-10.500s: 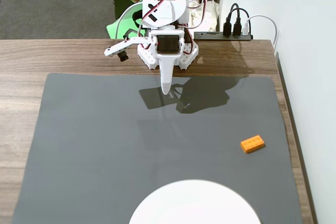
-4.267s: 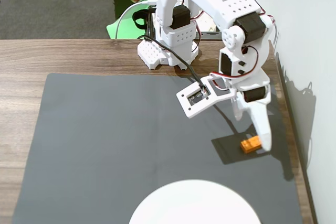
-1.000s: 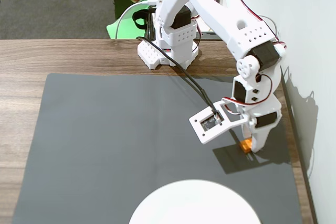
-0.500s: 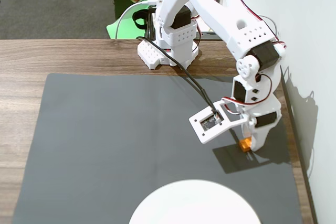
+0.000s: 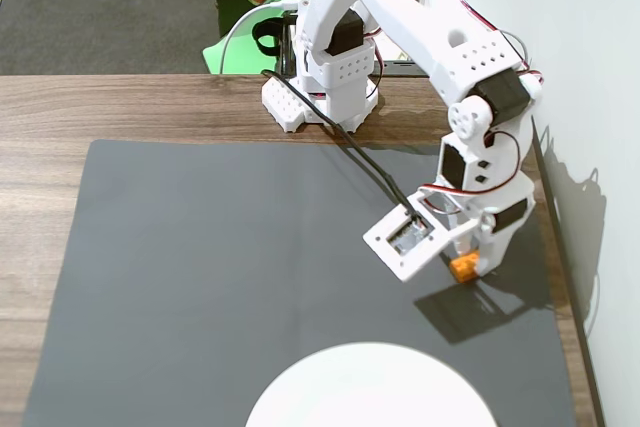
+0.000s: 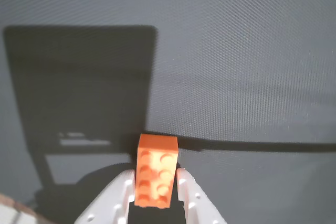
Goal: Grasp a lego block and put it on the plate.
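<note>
The orange lego block (image 6: 155,170) is clamped between my two white fingers at the bottom of the wrist view, studs facing the camera, its far end sticking out past the fingertips. In the fixed view the block (image 5: 463,267) shows as a small orange piece at the tip of my gripper (image 5: 470,263), at the right side of the dark mat, just at or above the mat surface. My gripper (image 6: 155,177) is shut on it. The white plate (image 5: 370,387) lies at the bottom centre of the fixed view, partly cut off, well in front and left of the gripper.
A dark grey mat (image 5: 220,277) covers most of the wooden table (image 5: 40,107). The arm's base (image 5: 320,87) stands at the back. A white wall (image 5: 600,147) runs close along the right, next to the table's edge.
</note>
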`<state>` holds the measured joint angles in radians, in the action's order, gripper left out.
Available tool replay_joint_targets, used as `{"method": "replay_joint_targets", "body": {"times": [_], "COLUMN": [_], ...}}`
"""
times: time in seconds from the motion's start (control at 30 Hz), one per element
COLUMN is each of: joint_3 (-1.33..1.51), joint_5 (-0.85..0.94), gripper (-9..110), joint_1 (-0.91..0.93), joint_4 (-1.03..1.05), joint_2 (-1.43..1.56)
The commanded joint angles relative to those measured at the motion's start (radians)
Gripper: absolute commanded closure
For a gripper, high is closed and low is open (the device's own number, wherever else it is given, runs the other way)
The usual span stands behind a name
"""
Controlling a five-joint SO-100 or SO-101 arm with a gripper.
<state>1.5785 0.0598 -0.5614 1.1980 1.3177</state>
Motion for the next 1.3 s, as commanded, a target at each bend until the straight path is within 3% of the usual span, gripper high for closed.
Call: {"method": "replay_joint_targets", "body": {"times": [0.0,0.23,0.63,0.73,1.27], "joint_3": [-0.003,0.032,0.048,0.048,0.066], "joint_5": [0.094,0.206,0.123,0.115,0.029], "gripper": [92,93,92,80,82], "joint_1": [0.015,0.023,0.023,0.018,0.011], "joint_4": [0.006,0.002,-0.067,-0.055,-0.074], "joint_2": [0.078,0.072,0.058,0.063,0.031]}}
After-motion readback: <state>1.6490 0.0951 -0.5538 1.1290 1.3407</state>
